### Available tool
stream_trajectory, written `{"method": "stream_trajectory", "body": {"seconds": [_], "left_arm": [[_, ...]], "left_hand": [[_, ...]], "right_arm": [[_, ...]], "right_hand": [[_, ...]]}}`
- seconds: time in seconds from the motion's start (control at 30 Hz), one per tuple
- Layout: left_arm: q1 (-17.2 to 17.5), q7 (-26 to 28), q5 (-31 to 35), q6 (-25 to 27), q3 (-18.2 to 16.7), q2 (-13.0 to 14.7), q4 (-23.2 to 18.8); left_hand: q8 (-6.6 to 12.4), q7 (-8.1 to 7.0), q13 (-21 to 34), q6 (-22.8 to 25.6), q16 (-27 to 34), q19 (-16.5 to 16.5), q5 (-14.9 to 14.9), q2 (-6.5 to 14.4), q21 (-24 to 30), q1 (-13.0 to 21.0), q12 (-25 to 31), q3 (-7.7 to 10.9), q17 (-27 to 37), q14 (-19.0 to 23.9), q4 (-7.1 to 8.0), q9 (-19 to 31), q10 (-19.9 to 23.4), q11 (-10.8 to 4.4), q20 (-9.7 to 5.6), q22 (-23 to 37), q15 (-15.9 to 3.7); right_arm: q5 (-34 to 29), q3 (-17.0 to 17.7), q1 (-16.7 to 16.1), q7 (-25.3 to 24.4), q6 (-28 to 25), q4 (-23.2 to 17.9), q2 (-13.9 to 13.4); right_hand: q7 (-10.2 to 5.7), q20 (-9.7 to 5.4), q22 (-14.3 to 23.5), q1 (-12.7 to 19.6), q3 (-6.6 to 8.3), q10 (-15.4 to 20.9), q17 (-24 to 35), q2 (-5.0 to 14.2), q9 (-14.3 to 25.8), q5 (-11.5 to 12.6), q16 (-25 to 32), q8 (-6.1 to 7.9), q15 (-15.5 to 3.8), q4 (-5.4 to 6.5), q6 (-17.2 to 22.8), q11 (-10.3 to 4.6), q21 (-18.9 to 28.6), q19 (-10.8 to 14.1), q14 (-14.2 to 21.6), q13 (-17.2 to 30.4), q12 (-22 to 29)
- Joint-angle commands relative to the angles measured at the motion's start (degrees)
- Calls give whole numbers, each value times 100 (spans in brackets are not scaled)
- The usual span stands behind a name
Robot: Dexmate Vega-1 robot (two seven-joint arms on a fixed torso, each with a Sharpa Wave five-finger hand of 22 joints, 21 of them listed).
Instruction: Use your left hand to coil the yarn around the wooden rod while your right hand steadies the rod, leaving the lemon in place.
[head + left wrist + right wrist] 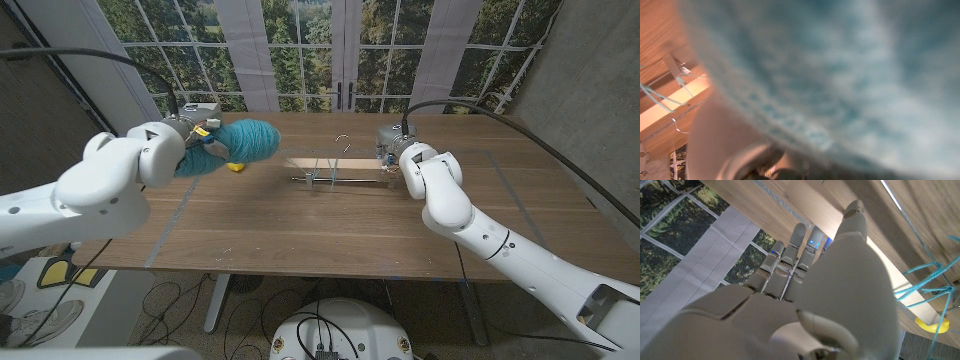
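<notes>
My left hand [185,150] holds a teal yarn ball [245,140] above the table's left side; the ball shows as a blur close up [850,75]. A thin teal strand [657,97] runs from it to the wooden rod [345,179], a hanger bar with a wire hook [343,141], and is wound on near the rod's left end [312,177]. My right hand [397,152] is at the rod's right end. The rod [890,255] passes between its thumb and its outstretched fingers [790,255]. A yellow lemon [235,167] peeks out under the ball and also lies beyond the teal strands [932,326].
Grey tape lines [170,225] mark a large rectangle on the wooden table [320,235]. A window wall stands behind the far edge. The right arm [500,245] crosses the table's right front.
</notes>
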Motion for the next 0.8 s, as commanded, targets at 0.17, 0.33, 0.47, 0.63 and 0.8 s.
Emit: {"method": "stream_trajectory", "body": {"seconds": [0.17, 0.33, 0.47, 0.63, 0.8], "left_arm": [[-260, 288, 961, -210, 1287, -753, 838], [72, 1040, 1198, -405, 1307, -1208, 1168], [230, 1353, 1349, -624, 1380, -1377, 1404], [795, 2523, 1128, -874, 981, -1667, 1646], [921, 2997, 1360, -986, 1040, -1914, 1889]], "left_hand": [[-39, -533, 3619, 545, 1045, 14, 36, 557, 21, 42, 259, 1509, 1158, 1413, 1490, -53, 183, -454, -701, 210, -1114], [-76, -536, 3594, 499, 1016, 6, 34, 569, -1, 36, 245, 1505, 1117, 1389, 1502, -91, 169, -457, -701, 182, -1117], [-105, -538, 3618, 458, 977, -5, 30, 593, -8, 32, 244, 1497, 1041, 1391, 1513, -128, 109, -484, -702, 182, -1112], [-141, -557, 3598, 367, 984, 4, 33, 621, -11, 23, 230, 1516, 1047, 1397, 1542, -163, 92, -514, -702, 183, -1111], [-173, -584, 3535, 258, 638, -85, -22, 671, -255, 21, 172, 1445, 554, 1235, 1551, -239, 38, -562, -696, -131, -1110]], "right_arm": [[87, -13, 269, 1364, 24, 467, 274], [142, -83, 352, 1457, -23, 587, 322], [238, -138, 419, 1582, -58, 664, 364], [247, -249, 515, 1727, -116, 763, 385], [316, -324, 508, 1503, -95, 775, 353]], "right_hand": [[14, -854, 13, 1024, 9, 102, 16, 1016, -4, 41, -27, 4, -602, 62, -3, -139, 40, 26, -14, 20, -26], [5, -854, 14, 1034, 6, 101, 19, 1022, -29, 46, -30, -23, -604, 76, -10, -127, 46, 26, -16, -4, -53], [-11, -852, 14, 1041, 6, 104, 23, 1027, -39, 48, -28, -35, -604, 84, -11, -141, 51, 29, -13, 0, -58], [-23, -833, 10, 1056, 19, 135, 43, 1046, -77, 44, -8, -77, -605, 106, -28, -142, 46, 1, 23, 6, -62], [-27, -748, 6, 1044, 58, 170, 43, 1078, -114, 32, -31, -118, -599, 153, -62, -146, 88, 73, 1, -41, -96]]}}
